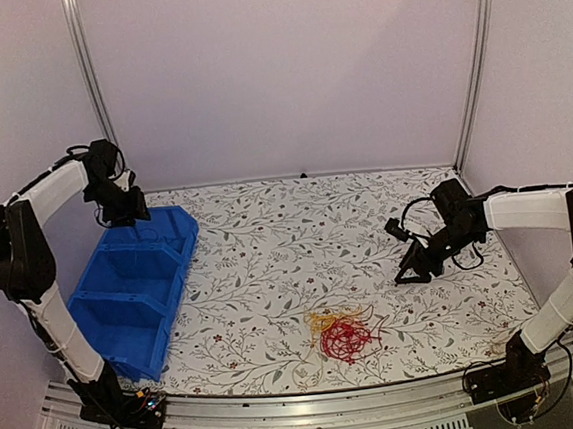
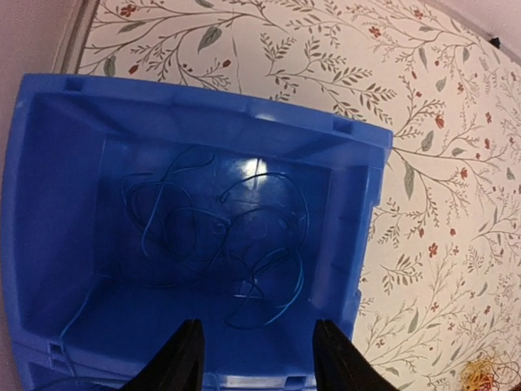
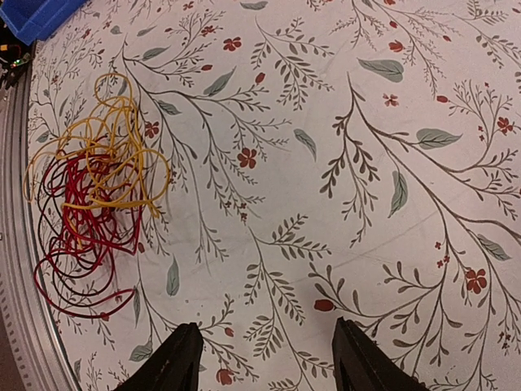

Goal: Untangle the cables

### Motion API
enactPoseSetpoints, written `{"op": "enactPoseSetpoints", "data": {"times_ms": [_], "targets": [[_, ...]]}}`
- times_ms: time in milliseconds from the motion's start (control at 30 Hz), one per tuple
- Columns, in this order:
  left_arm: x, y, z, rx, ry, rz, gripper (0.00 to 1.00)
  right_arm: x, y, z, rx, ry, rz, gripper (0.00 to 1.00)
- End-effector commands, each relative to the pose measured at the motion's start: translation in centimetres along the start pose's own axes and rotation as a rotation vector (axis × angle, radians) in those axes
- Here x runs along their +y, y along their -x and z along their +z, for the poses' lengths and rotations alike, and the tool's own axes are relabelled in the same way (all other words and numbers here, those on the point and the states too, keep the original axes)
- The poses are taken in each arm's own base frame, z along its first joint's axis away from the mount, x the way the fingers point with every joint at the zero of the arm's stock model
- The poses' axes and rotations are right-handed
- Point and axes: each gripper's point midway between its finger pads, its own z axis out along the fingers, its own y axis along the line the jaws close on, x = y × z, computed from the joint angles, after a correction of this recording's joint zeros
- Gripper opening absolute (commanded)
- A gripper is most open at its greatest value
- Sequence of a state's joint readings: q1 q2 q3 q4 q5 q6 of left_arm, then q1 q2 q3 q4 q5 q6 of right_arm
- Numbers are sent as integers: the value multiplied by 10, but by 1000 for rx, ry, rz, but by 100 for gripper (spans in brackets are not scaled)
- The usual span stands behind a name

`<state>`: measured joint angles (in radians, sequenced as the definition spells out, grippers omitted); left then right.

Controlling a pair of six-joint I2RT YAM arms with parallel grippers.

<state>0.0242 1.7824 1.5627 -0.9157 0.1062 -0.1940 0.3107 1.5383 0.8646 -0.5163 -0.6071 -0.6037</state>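
Note:
A tangled clump of red cable (image 1: 348,341) and yellow cable (image 1: 323,320) lies on the flowered table near the front edge; it also shows in the right wrist view, red (image 3: 77,244) and yellow (image 3: 106,155). A loose blue cable (image 2: 228,244) lies inside the far compartment of the blue bin (image 1: 132,278). My left gripper (image 1: 126,216) hovers open and empty over that compartment (image 2: 256,358). My right gripper (image 1: 412,276) is open and empty above bare table (image 3: 260,358), right of the clump and apart from it.
The blue bin (image 2: 358,204) has three compartments and stands at the table's left side. A metal rail (image 1: 303,404) runs along the front edge. White walls and metal posts enclose the table.

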Motion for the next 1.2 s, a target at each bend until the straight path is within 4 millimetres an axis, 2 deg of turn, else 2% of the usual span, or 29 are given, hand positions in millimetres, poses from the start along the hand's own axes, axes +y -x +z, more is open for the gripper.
{"op": "enactPoseSetpoints", "data": {"times_ms": [0, 33, 100, 133, 200, 267, 400, 467, 533, 600, 633, 700, 767, 833, 867, 933, 1000, 1100, 1167], "targets": [[-42, 36, -3, -78, -250, 79, 46, 0, 8, -5, -20, 2, -17, 59], [-51, 43, -4, -84, -323, 64, 46, 0, 8, -5, -20, 2, -17, 59], [-83, 52, -15, -102, -534, 66, 46, -1, 8, -5, -19, 2, -13, 59], [-101, 50, -23, -96, -673, 47, 46, 0, 7, -5, -16, 2, -13, 59], [-126, 58, -50, -144, -963, -14, 47, 0, 7, -6, -14, -5, -14, 59], [-139, 56, -73, -153, -1161, -60, 47, -1, 7, -7, -19, -12, -17, 59], [-145, 49, -112, -199, -1344, -98, 49, -1, 8, -9, -23, -16, -21, 59], [-145, 47, -140, -251, -1461, -153, 50, 0, 7, -7, -20, -10, -19, 59], [-142, 47, -179, -343, -1648, -204, 51, -1, 7, -6, -16, -6, -17, 59], [-143, 49, -201, -336, -1764, -261, 51, -1, 7, -5, -14, -2, -16, 60], [-145, 51, -210, -387, -1769, -228, 52, -1, 6, -5, -12, 1, -14, 60], [-155, 55, -220, -415, -1706, -166, 52, -1, 6, -4, -10, 4, -13, 60], [-160, 62, -215, -422, -1582, -126, 52, -1, 6, -5, -9, 1, -13, 60], [-159, 72, -198, -428, -1397, -132, 52, -1, 5, -5, -10, -3, -14, 60], [-155, 76, -183, -425, -1261, -132, 52, -1, 6, -6, -12, -7, -18, 60], [-135, 83, -153, -442, -930, -117, 53, -1, 6, -7, -14, -12, -23, 60], [-102, 81, -127, -420, -600, -101, 52, -1, 6, -7, -14, -13, -24, 60], [-55, 60, -107, -367, -251, -69, 50, -1, 5, -5, -8, -7, -23, 60], [-34, 40, -101, -334, -124, -23, 49, -1, 4, -3, -2, -1, -18, 60]]}}
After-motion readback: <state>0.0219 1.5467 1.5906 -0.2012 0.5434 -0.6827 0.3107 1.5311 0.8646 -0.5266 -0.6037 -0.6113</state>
